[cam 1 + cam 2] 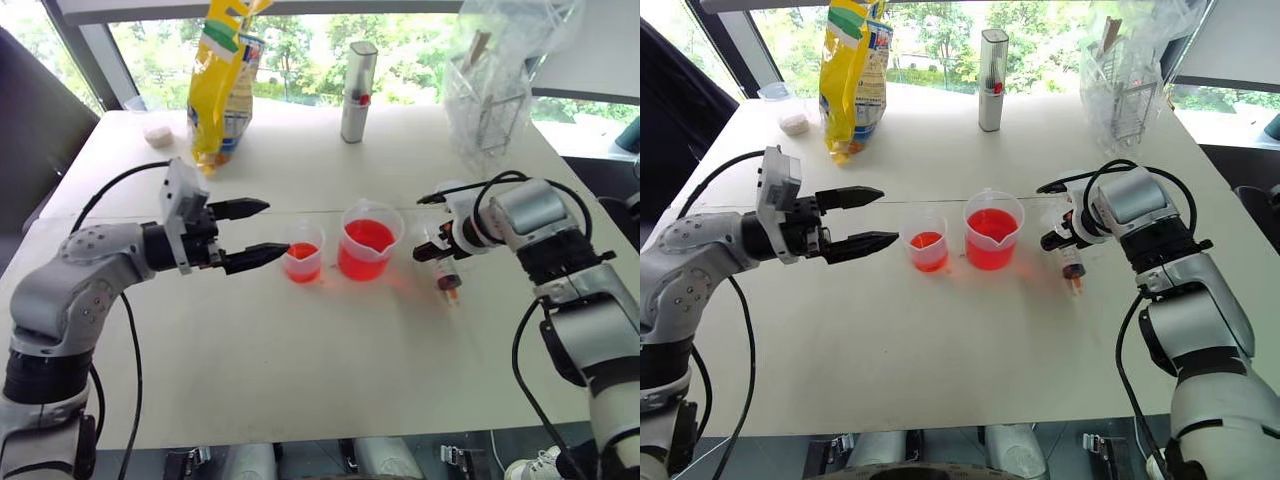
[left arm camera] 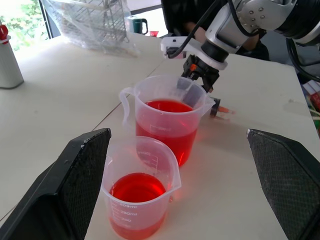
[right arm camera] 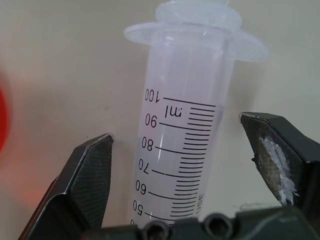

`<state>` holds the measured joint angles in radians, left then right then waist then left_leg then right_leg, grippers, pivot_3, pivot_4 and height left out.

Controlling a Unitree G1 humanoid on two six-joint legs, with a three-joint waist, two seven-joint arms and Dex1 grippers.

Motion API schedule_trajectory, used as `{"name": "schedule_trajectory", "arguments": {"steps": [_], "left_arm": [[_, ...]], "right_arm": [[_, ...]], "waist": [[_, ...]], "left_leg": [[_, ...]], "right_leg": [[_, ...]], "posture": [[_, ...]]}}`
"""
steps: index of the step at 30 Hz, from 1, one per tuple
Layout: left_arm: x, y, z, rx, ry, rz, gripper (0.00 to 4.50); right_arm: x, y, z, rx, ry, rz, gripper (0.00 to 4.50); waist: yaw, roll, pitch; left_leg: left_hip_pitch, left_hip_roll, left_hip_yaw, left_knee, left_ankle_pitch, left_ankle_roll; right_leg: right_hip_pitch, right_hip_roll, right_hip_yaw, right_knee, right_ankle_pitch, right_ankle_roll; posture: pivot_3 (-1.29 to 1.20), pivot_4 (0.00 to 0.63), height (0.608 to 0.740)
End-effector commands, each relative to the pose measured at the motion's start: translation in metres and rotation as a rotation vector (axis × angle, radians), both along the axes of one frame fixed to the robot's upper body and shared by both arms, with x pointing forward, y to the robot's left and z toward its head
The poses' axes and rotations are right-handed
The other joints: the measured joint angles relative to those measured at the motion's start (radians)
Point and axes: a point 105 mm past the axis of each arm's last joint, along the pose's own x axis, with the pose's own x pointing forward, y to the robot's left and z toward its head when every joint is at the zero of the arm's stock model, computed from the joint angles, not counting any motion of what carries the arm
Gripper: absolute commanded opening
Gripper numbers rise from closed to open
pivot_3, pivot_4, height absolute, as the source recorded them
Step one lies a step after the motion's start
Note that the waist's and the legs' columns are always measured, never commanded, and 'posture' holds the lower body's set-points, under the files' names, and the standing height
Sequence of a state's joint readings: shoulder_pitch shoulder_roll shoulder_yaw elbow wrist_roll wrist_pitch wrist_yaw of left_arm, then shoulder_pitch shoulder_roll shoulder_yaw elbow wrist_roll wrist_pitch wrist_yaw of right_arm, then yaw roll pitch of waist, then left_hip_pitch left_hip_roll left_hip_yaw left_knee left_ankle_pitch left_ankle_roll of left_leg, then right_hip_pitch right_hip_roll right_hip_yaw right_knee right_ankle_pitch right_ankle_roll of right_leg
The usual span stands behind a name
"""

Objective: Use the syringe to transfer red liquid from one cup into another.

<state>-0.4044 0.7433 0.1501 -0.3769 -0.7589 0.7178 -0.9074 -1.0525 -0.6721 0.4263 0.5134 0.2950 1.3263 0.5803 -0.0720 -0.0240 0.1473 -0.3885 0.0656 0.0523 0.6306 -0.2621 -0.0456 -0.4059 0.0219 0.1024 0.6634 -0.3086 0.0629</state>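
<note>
Syringe (image 1: 447, 278), in the left eye view, lies flat on the white table (image 1: 300, 360) right of centre, just under the right gripper (image 1: 432, 248), whose fingers stand spread and hold nothing; left of it sit the beaker (image 1: 368, 238), with red liquid (image 1: 365, 236) filling most of it, and the smaller cup (image 1: 303, 249), about a third full. The left gripper (image 1: 262, 232) hangs at centre left, wide open and empty, its lower finger close beside the smaller cup. In the left wrist view both cups stand upright, the smaller in the lower middle and the beaker behind it. In the right wrist view the clear barrel runs up the centre between the two open fingers, apparently untouched. It looks light, rigid and smooth, likely to roll or slip; mid-barrel, across the graduations, seems the sound place to grip.
</note>
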Motion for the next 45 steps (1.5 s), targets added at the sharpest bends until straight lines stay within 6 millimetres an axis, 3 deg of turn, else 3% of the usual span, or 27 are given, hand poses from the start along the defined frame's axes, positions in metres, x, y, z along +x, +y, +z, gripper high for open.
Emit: {"name": "schedule_trajectory", "arguments": {"steps": [1,5,6,11,15,19,24,27,30,39,45], "left_arm": [[-0.005,0.002,0.011,-0.012,-0.049,0.015,4.50],[-0.005,0.002,0.011,-0.013,-0.051,0.022,4.50],[-0.005,0.002,0.012,-0.015,-0.053,0.022,4.50],[0.002,0.002,0.019,-0.026,-0.071,0.013,4.50],[0.011,0.001,0.034,-0.055,-0.099,-0.007,4.50],[0.021,-0.005,0.043,-0.060,-0.122,-0.047,4.50],[0.035,-0.018,0.061,-0.074,-0.164,-0.111,4.50],[0.042,-0.027,0.075,-0.087,-0.198,-0.148,4.50],[0.049,-0.034,0.088,-0.101,-0.231,-0.171,4.50],[0.059,-0.054,0.110,-0.107,-0.270,-0.237,4.50],[0.071,-0.072,0.111,-0.113,-0.266,-0.237,4.50]], "right_arm": [[0.009,0.005,0.013,0.007,-0.036,0.018,3.57],[0.010,0.005,0.013,0.026,-0.017,0.008,1.54],[0.010,0.005,0.014,0.029,-0.018,0.007,1.39],[0.009,-0.008,0.036,0.017,-0.094,-0.026,1.39],[0.012,-0.016,0.098,-0.043,-0.414,0.048,1.39],[0.007,0.010,0.172,0.076,-0.892,0.171,1.39],[-0.024,0.048,0.219,0.397,-1.180,0.291,1.39],[-0.036,0.063,0.225,0.577,-1.254,0.302,1.39],[-0.052,0.082,0.215,0.686,-1.263,0.385,1.39],[-0.063,0.104,0.150,0.780,-1.218,0.415,1.39],[-0.061,0.114,0.117,0.759,-1.204,0.404,1.39]], "waist": [[0.001,0.000,0.000],[0.003,0.000,0.000],[0.003,0.000,0.000],[0.004,0.000,0.000],[0.011,0.001,0.001],[0.003,0.001,0.000],[0.004,0.001,0.000],[0.005,0.001,0.000],[0.009,0.001,0.000],[0.010,0.001,0.000],[0.004,0.001,0.000]], "left_leg": [[0.000,0.000,0.000,0.000,0.000,0.000],[0.000,0.000,-0.001,0.000,0.000,0.000],[0.000,0.000,-0.001,0.000,0.000,0.000],[0.000,-0.001,0.000,0.000,0.000,0.000],[-0.001,-0.001,-0.001,0.000,0.000,0.000],[-0.001,-0.001,0.000,-0.001,0.000,0.000],[0.000,0.000,-0.001,-0.001,0.000,0.000],[0.000,0.000,-0.001,0.000,0.000,0.000],[0.000,0.000,-0.001,0.001,0.000,0.000],[-0.001,-0.001,-0.001,0.001,0.000,0.000],[0.000,-0.001,-0.001,0.001,0.000,0.000]], "right_leg": [[0.000,0.000,0.000,0.000,0.000,0.000],[0.001,0.000,0.000,0.000,0.000,0.000],[0.001,0.000,0.000,0.000,0.000,0.000],[0.001,0.000,0.000,0.000,0.000,0.000],[0.000,0.000,-0.002,0.000,0.000,0.000],[0.000,0.000,-0.003,-0.001,0.000,0.000],[0.001,0.002,-0.003,0.001,0.000,0.000],[0.001,0.002,-0.003,0.002,0.000,0.000],[0.002,0.000,-0.004,0.001,0.000,0.000],[0.001,0.001,-0.004,0.001,0.000,0.000],[0.002,0.002,-0.004,0.002,0.000,0.000]], "posture": [[0.00,0.150,0.740],[0.00,0.150,0.740],[0.00,0.150,0.740],[0.00,0.150,0.740],[0.00,0.150,0.740],[0.00,0.150,0.740],[0.00,0.150,0.740],[0.00,0.150,0.740],[0.00,0.150,0.740],[0.00,0.150,0.740],[0.00,0.150,0.740]]}}
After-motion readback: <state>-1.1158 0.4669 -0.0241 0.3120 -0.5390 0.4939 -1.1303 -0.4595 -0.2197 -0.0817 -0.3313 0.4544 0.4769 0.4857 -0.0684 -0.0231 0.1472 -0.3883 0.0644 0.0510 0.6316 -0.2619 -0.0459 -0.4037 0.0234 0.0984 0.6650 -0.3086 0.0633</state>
